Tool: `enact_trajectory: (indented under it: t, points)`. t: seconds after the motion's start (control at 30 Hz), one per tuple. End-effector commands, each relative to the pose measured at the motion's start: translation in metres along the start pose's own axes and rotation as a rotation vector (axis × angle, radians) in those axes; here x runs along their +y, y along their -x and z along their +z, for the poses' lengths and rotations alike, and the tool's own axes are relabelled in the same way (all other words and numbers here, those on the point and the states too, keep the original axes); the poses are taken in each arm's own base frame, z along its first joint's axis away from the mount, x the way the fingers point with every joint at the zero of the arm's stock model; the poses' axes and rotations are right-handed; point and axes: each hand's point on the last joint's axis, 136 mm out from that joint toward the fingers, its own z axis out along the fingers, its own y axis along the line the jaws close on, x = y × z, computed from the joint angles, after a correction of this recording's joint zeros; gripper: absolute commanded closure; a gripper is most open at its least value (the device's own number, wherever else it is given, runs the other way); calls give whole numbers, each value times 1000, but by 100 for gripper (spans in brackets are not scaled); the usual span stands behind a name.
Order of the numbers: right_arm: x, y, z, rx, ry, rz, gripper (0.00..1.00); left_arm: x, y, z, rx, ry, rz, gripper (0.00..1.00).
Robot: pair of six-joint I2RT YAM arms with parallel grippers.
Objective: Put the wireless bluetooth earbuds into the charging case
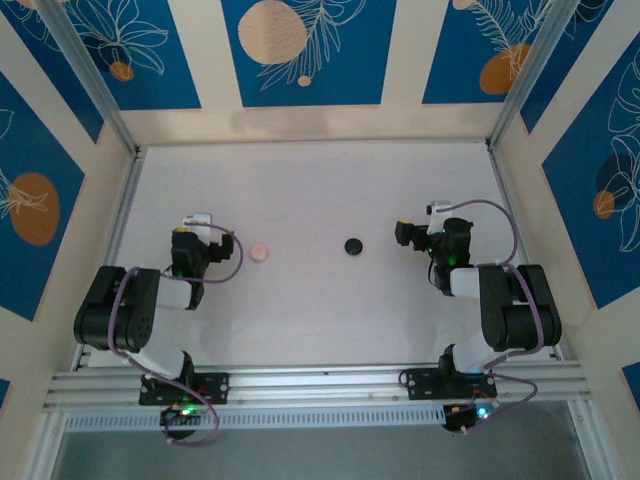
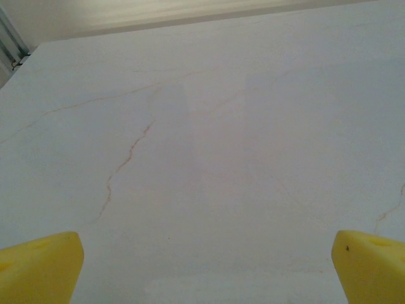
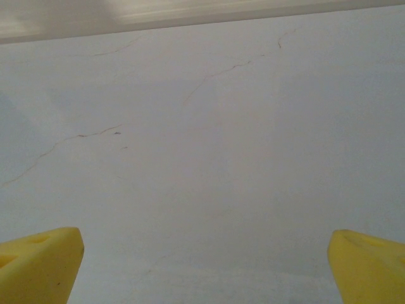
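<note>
So the table [image 1: 320, 190] is plain white with faint thin veins running across it, kinda marble-ish. Two small things sit on it around the middle: a pale pink round piece [image 1: 259, 252] on the left, a black round piece [image 1: 352, 245] to its right, well apart. Too small to make out more.

- Worktop [image 1: 300, 320]: white and matte, occupying the centre of the top view.
- Hairline veins [image 2: 125, 161]: thin, brownish, crossing the worktop surface in both wrist views.
- Wall panels [image 1: 300, 50]: blue with white leaf outlines and orange discs, along the top and both sides.
- Aluminium rail [image 1: 320, 385]: spans the lower edge.
</note>
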Motion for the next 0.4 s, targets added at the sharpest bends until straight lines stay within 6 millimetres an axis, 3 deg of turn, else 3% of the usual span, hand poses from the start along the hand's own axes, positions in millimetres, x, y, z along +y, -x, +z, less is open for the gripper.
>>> enact_trajectory:
  t: [0.0,0.37]
  points:
    - [-3,3,0,-21,-17,-9,1,-2,13,2,-34,-21,5,0]
    - [-3,2,-1,-20,-19,-11,1,-2,14,2,-35,-20,5,0]
